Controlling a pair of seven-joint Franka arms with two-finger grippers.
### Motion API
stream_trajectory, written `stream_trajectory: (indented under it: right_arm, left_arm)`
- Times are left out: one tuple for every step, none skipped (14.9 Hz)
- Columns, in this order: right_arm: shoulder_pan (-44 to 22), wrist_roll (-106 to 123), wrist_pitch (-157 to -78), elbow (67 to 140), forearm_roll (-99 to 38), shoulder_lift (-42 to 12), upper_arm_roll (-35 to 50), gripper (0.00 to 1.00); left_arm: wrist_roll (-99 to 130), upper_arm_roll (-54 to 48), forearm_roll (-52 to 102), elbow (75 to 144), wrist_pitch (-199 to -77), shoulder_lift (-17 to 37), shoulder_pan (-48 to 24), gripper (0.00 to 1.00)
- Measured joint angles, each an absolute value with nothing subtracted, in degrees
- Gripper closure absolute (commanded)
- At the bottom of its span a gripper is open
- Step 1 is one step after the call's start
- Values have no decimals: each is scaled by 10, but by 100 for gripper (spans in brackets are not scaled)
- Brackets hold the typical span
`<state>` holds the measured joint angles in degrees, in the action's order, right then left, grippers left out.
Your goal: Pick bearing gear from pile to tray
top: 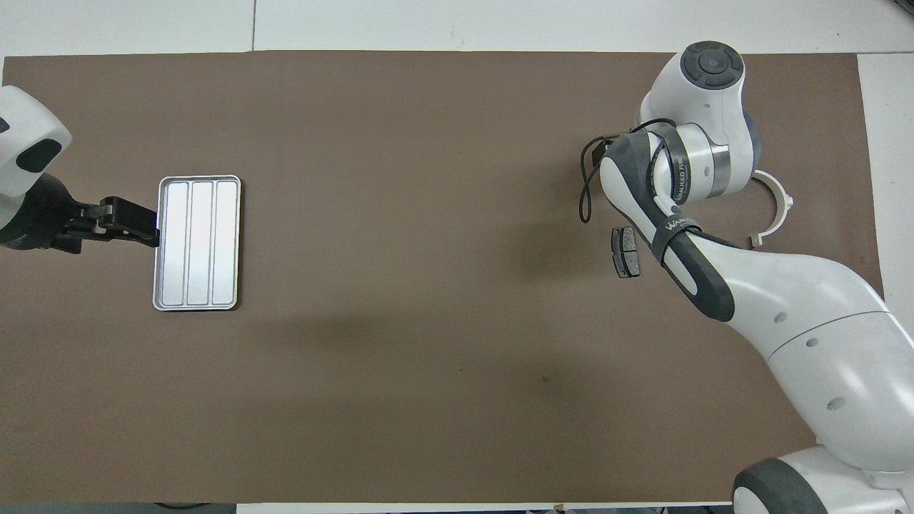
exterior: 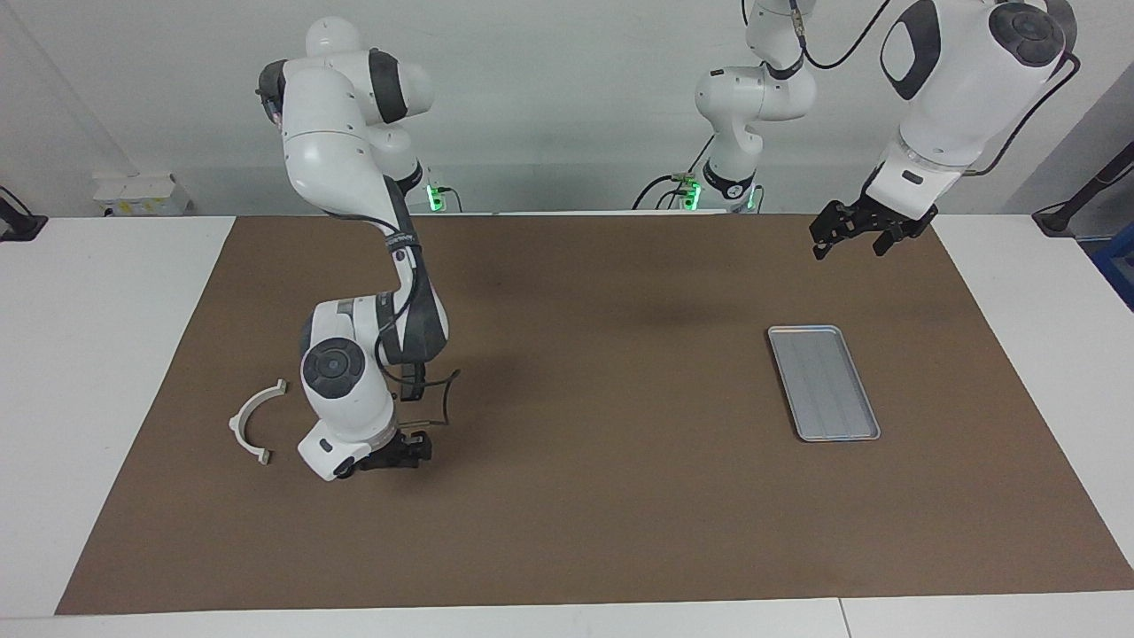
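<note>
**Right end effector**: low at tabletop, among pile. Opening cannot be told, nor any hold.
**Bearing gear:** not visible; judged hidden beneath that wrist.
**Step well done (judgement):** centre on one small round piece, close fully, lift straight, avoid nudging neighbours.
**Neighbours:** facing view, white bracket at 9 o'clock, near; overhead view, brake pad beside forearm.
**Tray**: at 3 o'clock, well apart; empty.
**Left end effector**: waits raised, 12 o'clock of tray; wide open, empty.

We see the flat silver tray lying below the raised left gripper, the white half-ring bracket just beside the lowered right gripper.
</note>
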<state>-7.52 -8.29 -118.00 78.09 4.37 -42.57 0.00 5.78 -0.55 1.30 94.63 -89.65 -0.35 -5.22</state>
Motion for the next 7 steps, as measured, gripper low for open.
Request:
stream_trajectory:
  right_arm:
    - [-75, -83, -1176, 781, 44, -425, 0, 10]
    - [-75, -83, -1166, 781, 44, -424, 0, 10]
    - [-75, -83, -1156, 780, 44, -422, 0, 10]
    - [-75, -83, -1149, 780, 44, -420, 0, 10]
    - [-75, -83, -1146, 780, 44, -419, 0, 11]
    - [-75, -83, -1145, 780, 44, -418, 0, 18]
    - [-74, -83, -1145, 780, 43, -418, 0, 25]
  left_arm:
    - [58, -6, 13, 946, -897, -3, -52, 0]
    - [58, -6, 13, 946, -897, -3, -52, 0]
    - [58, -6, 13, 946, -897, -3, -52, 0]
    - [58, -6, 13, 946, -897, -3, -52, 0]
    - [58, -6, 13, 946, -897, -3, -52, 0]
    - [58, -6, 13, 946, -897, -3, -52, 0]
    - [58, -6, 13, 946, -897, -3, -52, 0]
